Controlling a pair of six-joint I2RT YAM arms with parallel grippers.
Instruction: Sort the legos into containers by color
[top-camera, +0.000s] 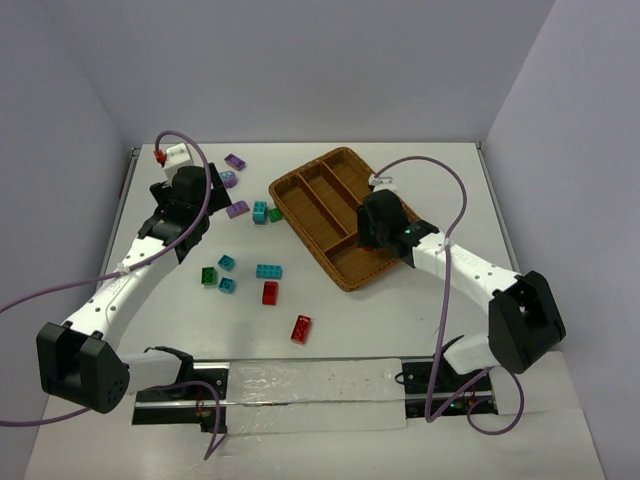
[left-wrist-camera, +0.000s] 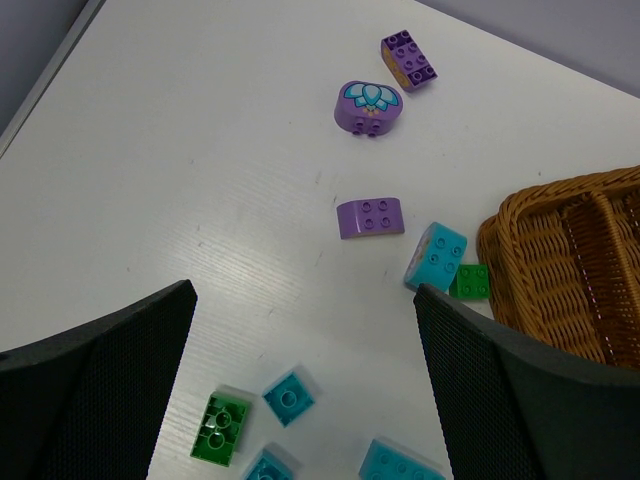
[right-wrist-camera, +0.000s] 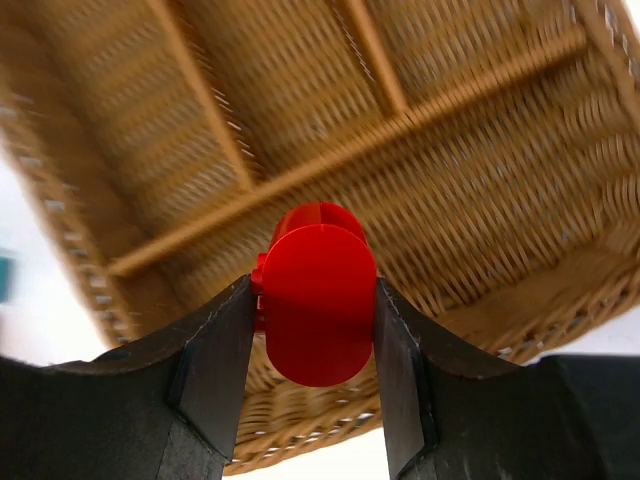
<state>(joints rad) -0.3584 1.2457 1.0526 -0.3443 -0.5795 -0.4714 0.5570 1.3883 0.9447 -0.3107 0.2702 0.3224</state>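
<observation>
While your left pincer (left-wrist-camera: 302, 296) hangs wide open over the counter (left-wrist-camera: 200, 150), note that the purple curved brick (left-wrist-camera: 370, 217) and the teal brick (left-wrist-camera: 436, 256) beneath look light, rigid and glossy, so pinch flat sides, never the curve or studs. Your right pincer (right-wrist-camera: 315, 335) grips a red rounded brick (right-wrist-camera: 318, 270) by its studded side and the side opposite above the wicker tray (right-wrist-camera: 480, 180). You cannot tell which compartment lies under it.

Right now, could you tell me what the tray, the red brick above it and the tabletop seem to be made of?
The wicker tray: woven cane or rattan, brown, slightly glossy; strands visibly interlaced.
The red rounded brick: moulded plastic, smooth and shiny, evenly coloured.
The tabletop: probably white laminate, matte, with faint grain lines.
</observation>
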